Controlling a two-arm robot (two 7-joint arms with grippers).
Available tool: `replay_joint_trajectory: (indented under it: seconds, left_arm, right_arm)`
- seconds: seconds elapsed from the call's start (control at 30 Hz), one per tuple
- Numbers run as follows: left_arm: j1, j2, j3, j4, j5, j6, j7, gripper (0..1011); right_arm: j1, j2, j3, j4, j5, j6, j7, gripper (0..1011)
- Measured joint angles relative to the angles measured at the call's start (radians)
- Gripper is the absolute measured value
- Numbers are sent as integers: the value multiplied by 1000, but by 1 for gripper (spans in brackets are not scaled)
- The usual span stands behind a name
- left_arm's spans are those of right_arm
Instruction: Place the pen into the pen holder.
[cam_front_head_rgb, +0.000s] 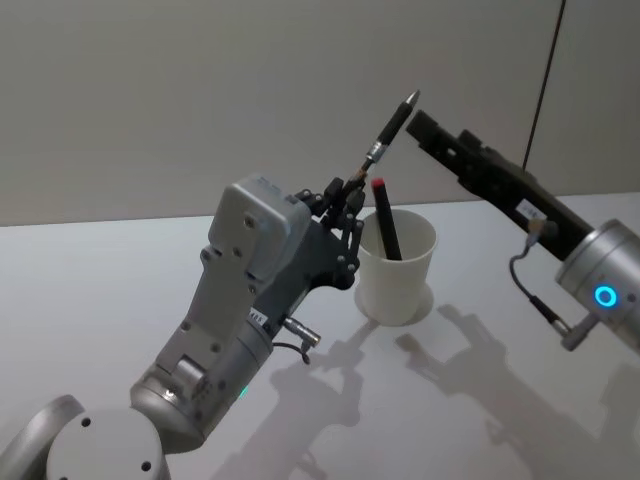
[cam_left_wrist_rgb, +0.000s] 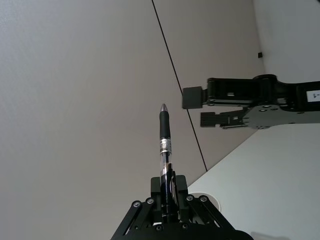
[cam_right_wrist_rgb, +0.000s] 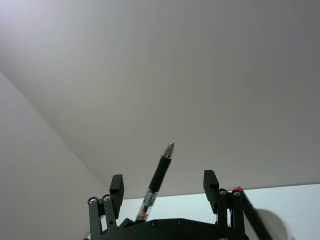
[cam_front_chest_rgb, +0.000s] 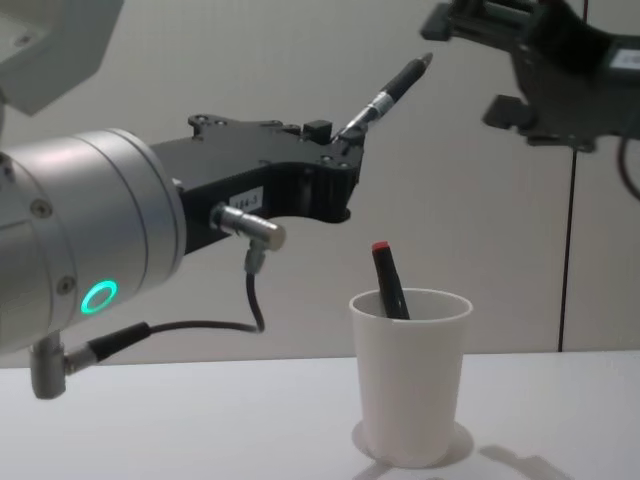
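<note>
A black pen (cam_front_head_rgb: 388, 130) with a clear silver-banded barrel points up and away, tilted; my left gripper (cam_front_head_rgb: 350, 190) is shut on its lower end, above and left of the pen holder (cam_front_head_rgb: 397, 268). The left wrist view shows the pen (cam_left_wrist_rgb: 165, 145) rising from the shut left gripper (cam_left_wrist_rgb: 167, 202). My right gripper (cam_front_head_rgb: 418, 120) is open close to the pen's tip and does not touch it. In the right wrist view the pen (cam_right_wrist_rgb: 157, 180) shows between the spread fingers (cam_right_wrist_rgb: 116, 186) of my right gripper (cam_right_wrist_rgb: 163, 182). The white cup (cam_front_chest_rgb: 410, 375) holds a dark red-capped pen (cam_front_chest_rgb: 388, 280).
The cup stands on a pale table (cam_front_head_rgb: 500, 400) in front of a plain grey wall (cam_front_head_rgb: 200, 90) with a dark vertical seam. The left arm's body (cam_front_chest_rgb: 90, 250) and its cable (cam_front_chest_rgb: 200, 325) reach in low from the left; the right arm (cam_front_chest_rgb: 570, 70) is high on the right.
</note>
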Motion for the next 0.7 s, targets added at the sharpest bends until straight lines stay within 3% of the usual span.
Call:
replay_joint_trajectory:
  seconds: [0.37,0.7]
  left_arm:
    - [11,6,-3,-12,1,9,-10,177]
    - [21,7,-4,-23,13,23,-10,177]
  right_arm:
    - [38,-25,-32,40,39,57,14,1001]
    - [48,-30,-46,71,78,71,9,1001]
